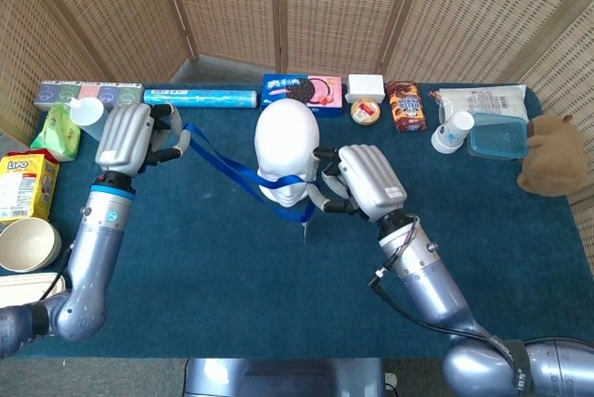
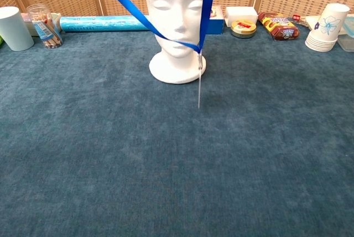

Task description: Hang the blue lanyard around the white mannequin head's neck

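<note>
One blue lanyard, clamped by both the left robot hand and right robot hand, crosses one mannequin head.

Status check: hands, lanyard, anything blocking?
Left hand and right hand each hold the blue lanyard raised. Strap hangs across mannequin head face, not yet round the neck. Nothing blocking.

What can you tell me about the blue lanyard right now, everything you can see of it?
The blue lanyard is a flat, glossy ribbon loop, like woven fabric. It is held up off the table, stretched between the left robot hand and the right robot hand. Its two strands run down in a V across the front of the white mannequin head, meeting at about chin level, where a thin silvery clip hangs straight down. It is not yet over the head.
</note>
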Robot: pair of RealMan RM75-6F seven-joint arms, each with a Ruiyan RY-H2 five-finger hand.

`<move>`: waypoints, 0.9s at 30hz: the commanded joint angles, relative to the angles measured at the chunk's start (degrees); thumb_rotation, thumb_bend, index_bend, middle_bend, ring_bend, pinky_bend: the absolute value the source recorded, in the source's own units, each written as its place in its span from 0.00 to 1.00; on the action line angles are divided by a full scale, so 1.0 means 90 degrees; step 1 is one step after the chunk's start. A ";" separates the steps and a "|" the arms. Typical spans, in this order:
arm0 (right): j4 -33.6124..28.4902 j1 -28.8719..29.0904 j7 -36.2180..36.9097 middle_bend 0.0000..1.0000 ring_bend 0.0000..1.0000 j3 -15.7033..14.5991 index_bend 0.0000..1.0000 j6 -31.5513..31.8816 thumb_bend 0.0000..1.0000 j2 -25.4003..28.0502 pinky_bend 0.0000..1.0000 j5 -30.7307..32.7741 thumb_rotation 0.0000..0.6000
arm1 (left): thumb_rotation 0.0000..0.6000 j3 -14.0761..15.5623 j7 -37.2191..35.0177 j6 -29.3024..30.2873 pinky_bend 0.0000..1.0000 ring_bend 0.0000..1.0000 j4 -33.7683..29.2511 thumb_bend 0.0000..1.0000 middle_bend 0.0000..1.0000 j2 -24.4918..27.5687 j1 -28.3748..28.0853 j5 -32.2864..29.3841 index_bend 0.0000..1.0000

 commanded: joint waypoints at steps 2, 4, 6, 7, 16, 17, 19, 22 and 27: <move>0.0380 0.0357 -0.0080 0.96 1.00 0.0208 0.64 -0.0144 0.48 -0.0058 1.00 0.0466 1.00 | 0.87 -0.0101 0.0002 -0.0266 1.00 1.00 0.0427 0.44 1.00 -0.0161 -0.0247 -0.0331 0.67; 0.0557 0.0502 -0.0088 0.96 1.00 0.0281 0.64 -0.0211 0.48 -0.0064 1.00 0.0686 1.00 | 0.87 -0.0148 -0.0025 -0.0352 1.00 1.00 0.0631 0.44 1.00 -0.0246 -0.0349 -0.0462 0.67; 0.0771 0.0658 -0.0124 0.96 1.00 0.0340 0.64 -0.0281 0.48 -0.0051 1.00 0.0927 1.00 | 0.87 -0.0197 -0.0067 -0.0479 1.00 1.00 0.0844 0.44 1.00 -0.0328 -0.0457 -0.0633 0.67; 0.0934 0.0736 -0.0110 0.96 1.00 0.0395 0.64 -0.0317 0.48 -0.0047 1.00 0.1078 1.00 | 0.87 -0.0234 -0.0097 -0.0568 1.00 1.00 0.0995 0.44 1.00 -0.0382 -0.0529 -0.0745 0.67; 0.1684 0.1152 -0.0076 0.97 1.00 0.0497 0.64 -0.0681 0.49 0.0074 1.00 0.1787 1.00 | 0.87 -0.0346 -0.0110 -0.0951 1.00 1.00 0.1655 0.44 1.00 -0.0644 -0.0945 -0.1356 0.67; 0.1764 0.1187 -0.0069 0.97 1.00 0.0502 0.64 -0.0710 0.49 0.0085 1.00 0.1849 1.00 | 0.87 -0.0359 -0.0116 -0.0991 1.00 1.00 0.1703 0.44 1.00 -0.0660 -0.0977 -0.1432 0.67; 0.1903 0.1245 -0.0039 0.97 1.00 0.0516 0.64 -0.0785 0.49 0.0115 1.00 0.1978 1.00 | 0.87 -0.0387 -0.0130 -0.1066 1.00 1.00 0.1801 0.44 1.00 -0.0690 -0.1041 -0.1578 0.67; 0.2060 0.1295 -0.0008 0.97 1.00 0.0517 0.64 -0.0861 0.49 0.0138 1.00 0.2101 1.00 | 0.87 -0.0401 -0.0118 -0.1121 1.00 1.00 0.1922 0.44 1.00 -0.0729 -0.1113 -0.1707 0.67; 0.2464 0.1397 0.0037 0.97 1.00 0.0476 0.64 -0.1072 0.49 0.0159 1.00 0.2406 1.00 | 0.87 -0.0403 -0.0081 -0.1197 1.00 1.00 0.2219 0.44 1.00 -0.0854 -0.1260 -0.1947 0.67</move>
